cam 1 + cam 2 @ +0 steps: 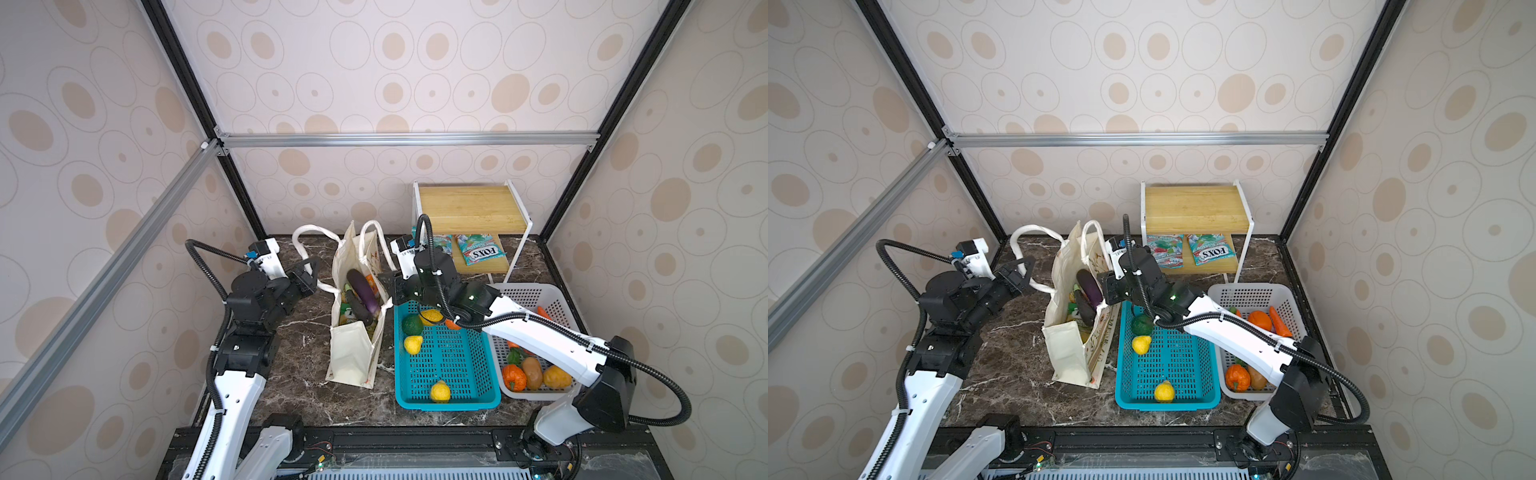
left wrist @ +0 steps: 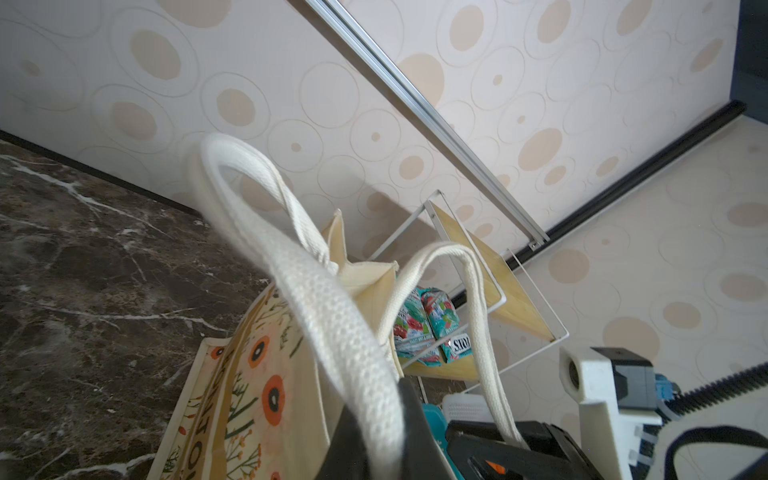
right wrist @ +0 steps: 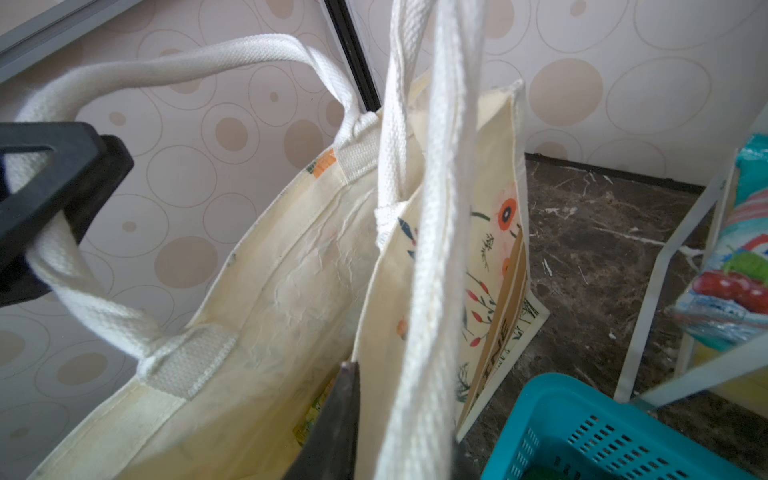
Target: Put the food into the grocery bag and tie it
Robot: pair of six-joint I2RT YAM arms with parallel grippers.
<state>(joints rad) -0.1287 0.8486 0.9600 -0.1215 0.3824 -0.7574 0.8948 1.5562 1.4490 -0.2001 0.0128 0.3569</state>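
a: what step do you reckon is in hand?

b: the tie, i'd say. the left claw (image 1: pixel 311 272) is pinching the left handle (image 2: pixel 328 316), and the right claw (image 1: pixel 385 284) is pinching the right handle (image 3: pixel 436 249). each strap runs between jaws pressed together on it.

a: how would you do it well?

b: keep both pinches firm and bring the loops in over the mouth, one crossing the other. don't drag them outward. the bag (image 1: pixel 351 353) is soft cloth and stands only on its own base, so a sideways tug would likely tip it. i'd lift slightly so the straps are taut before crossing them.

a: anything to worry about?

b: the eggplants (image 1: pixel 363 291) lie below the rim, so a loop shouldn't catch on them. but yellow fruits (image 1: pixel 413 344) lie in the blue basket (image 1: pixel 449 405), not in the bag. if those count as food, tying now would be too soon.

a: where is the bag relative to the claws?

b: it stands about mid-counter (image 1: pixel 307 386), long side running from the front edge toward the back edge, just beside the blue basket. i can't tell if they touch. the claws sit on either side of its far end, near the rim. the left one is out toward the counter's left edge with its loop pulled away from the bag. the right one is close against the bag's right wall, above the basket's back corner.
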